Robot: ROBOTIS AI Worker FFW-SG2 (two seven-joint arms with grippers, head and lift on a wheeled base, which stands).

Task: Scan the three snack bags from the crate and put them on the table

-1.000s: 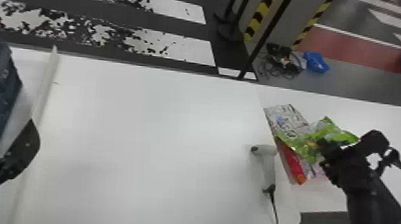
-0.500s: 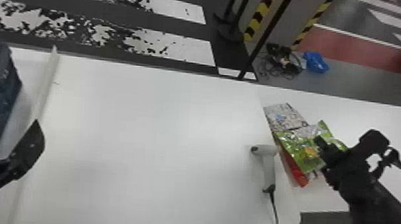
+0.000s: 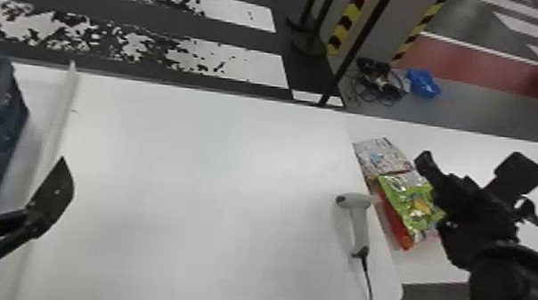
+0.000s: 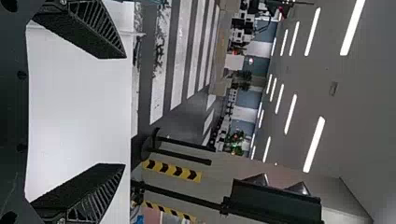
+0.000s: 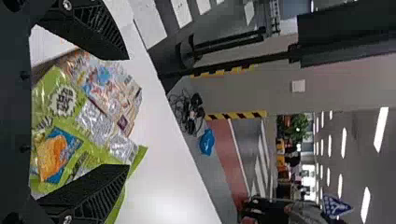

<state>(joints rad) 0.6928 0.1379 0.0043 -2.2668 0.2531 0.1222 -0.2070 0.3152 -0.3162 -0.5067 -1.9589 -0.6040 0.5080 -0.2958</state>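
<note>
Crate [image 3: 17, 100] cut off, left pincer [image 3: 23, 158] wide, green snack bag [image 3: 405, 199] part-hidden by right pincer [image 3: 433, 193], also wide

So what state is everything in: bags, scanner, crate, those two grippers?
Green bag: lying, partly over the red one
Red bag: partly covered
Pale bag: lying flat
Scanner: lying down, cable attached
Crate: standing
Left gripper: open
Right gripper: open, by the green bag
</note>
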